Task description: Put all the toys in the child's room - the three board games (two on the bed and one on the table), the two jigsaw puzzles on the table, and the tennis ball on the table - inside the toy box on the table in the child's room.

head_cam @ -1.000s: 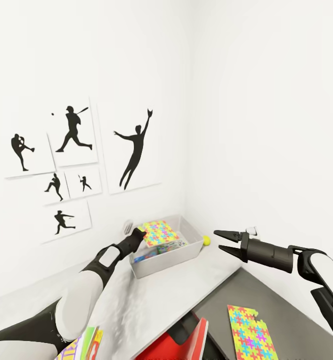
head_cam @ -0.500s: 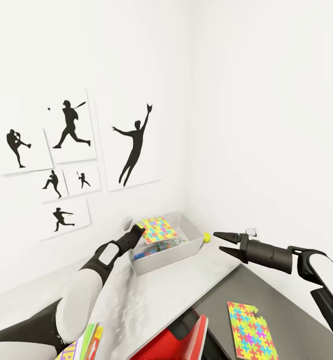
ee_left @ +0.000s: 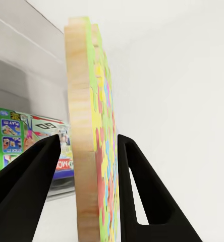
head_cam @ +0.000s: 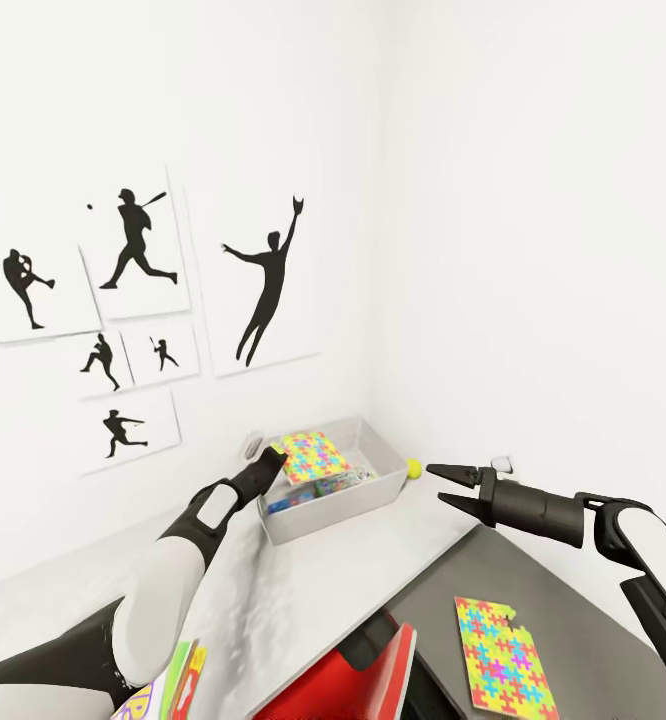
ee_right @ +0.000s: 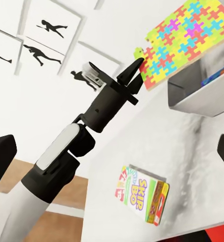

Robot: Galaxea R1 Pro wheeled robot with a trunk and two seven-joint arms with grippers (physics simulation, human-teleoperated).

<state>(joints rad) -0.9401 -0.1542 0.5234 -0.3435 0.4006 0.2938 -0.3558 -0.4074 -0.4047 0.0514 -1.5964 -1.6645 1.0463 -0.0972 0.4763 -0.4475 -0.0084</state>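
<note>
White walls meet in a corner behind the table (head_cam: 273, 590), and black baseball-player silhouette pictures (head_cam: 133, 320) hang on the wall to the left. At the far end of the light-grey top, close to the corner, sits the toy box (head_cam: 348, 505), a shallow grey bin. Over its near-left rim the left gripper (head_cam: 276, 462) holds 1 jigsaw puzzle (head_cam: 315, 458) by its edge, the board tilted above the bin. From the left wrist camera the 2 black fingers (ee_left: 26, 176) stand on either side of the board's wooden edge (ee_left: 84, 151), pressed close against it. Below the board, inside the bin, lie printed board games (ee_left: 21, 138), 1 with a green side and cartoon print. The tennis ball (head_cam: 413, 466) rests on the table just beside the bin's right end, touching or nearly touching the wall of it; I cannot tell which.

On the lower dark-grey section lies the second jigsaw puzzle (head_cam: 501, 655), flat, well apart from the bin. Another board game (ee_right: 142, 194), yellow, green and red with big letters, lies flat on the light-grey top near the left arm's elbow. The right gripper (head_cam: 443, 483) hovers over the table to the right of the bin, its fingers spread apart with nothing between them. A red-and-white chair (head_cam: 348, 675) shows at the table's near edge
</note>
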